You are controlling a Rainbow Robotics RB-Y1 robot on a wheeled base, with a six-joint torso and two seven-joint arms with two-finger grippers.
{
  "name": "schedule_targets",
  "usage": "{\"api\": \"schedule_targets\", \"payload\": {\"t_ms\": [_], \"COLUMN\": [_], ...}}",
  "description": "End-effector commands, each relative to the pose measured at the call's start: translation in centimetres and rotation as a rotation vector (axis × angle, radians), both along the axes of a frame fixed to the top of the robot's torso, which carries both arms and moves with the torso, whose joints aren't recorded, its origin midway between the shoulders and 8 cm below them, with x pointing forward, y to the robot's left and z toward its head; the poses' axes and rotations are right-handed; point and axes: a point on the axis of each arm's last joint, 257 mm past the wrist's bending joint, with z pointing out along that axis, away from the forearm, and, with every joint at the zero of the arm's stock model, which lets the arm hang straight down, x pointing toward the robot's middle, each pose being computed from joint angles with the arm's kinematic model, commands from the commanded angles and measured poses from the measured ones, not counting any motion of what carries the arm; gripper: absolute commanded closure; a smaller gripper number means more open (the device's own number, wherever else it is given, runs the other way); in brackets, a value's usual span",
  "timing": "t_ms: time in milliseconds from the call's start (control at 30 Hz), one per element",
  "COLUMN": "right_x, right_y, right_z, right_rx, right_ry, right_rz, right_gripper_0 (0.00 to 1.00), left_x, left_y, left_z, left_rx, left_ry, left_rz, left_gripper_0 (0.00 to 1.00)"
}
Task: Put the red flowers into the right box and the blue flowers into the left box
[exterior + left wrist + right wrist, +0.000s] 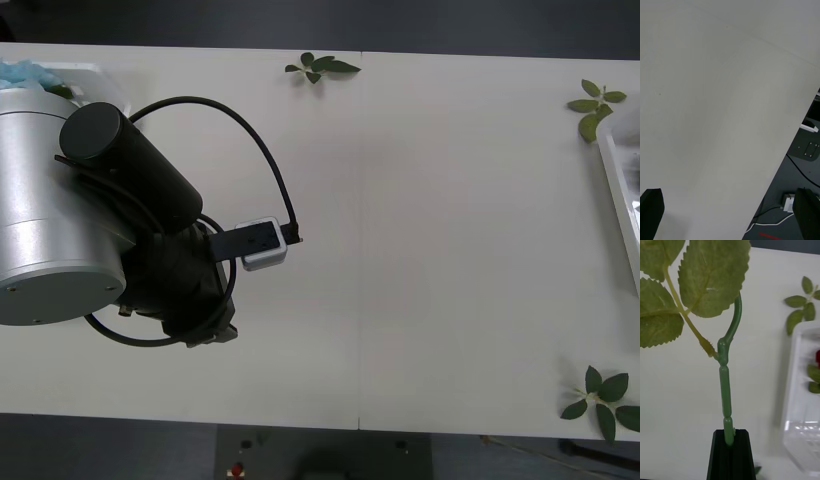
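My right gripper [729, 438] is shut on a thin green flower stem [725, 390] that rises to big serrated leaves [711, 273]; its head is out of view. Beside it lies the right box [795, 390], a white tray with a bit of red flower [817, 357] and leaves inside. The front view shows that box's rim [612, 170] at the table's right edge. Pale-blue flowers [25, 74] lie in the left box [96, 72] at the far left corner. My left gripper [729, 202] is open over bare table near its front edge, and the left arm [130, 220] hides it in the front view.
Loose green leaf sprigs lie at the back middle [320, 67], back right [597, 108] and front right [603, 398]; one sprig [803, 305] is just beyond the right box. The white table [430, 250] is bare in the middle. Cables run on the floor past the front edge.
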Motion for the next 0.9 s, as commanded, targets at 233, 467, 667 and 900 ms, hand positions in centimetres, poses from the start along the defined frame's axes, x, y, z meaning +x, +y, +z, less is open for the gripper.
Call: {"api": "schedule_targets", "payload": {"t_ms": [233, 467, 667, 900], "right_x": [-0.5, -2.3, -4.1, -5.2], "right_y": [-16.6, -25.4, -30.2, -33.7], "right_z": [3.2, -2.9, -9.1, -16.7], "right_rx": [-0.225, -0.174, -0.292, -0.422], "right_ry": [-0.058, -0.033, 0.02, 0.058], "right_rz": [0.212, 0.134, 0.182, 0.205], "right_gripper_0": [1.0, 1.0, 1.0, 1.0], "left_x": [2.9, 8.0, 11.2, 13.0], "left_y": [0.1, 1.4, 3.5, 4.7], "left_z": [0.7, -0.4, 0.0, 0.2], "left_rx": [-0.011, -0.004, 0.019, -0.035], "left_ry": [-0.042, -0.093, -0.109, -0.072], "left_rz": [-0.016, -0.058, -0.109, -0.198], "left_gripper_0": [0.0, 0.0, 0.0, 0.0]}}
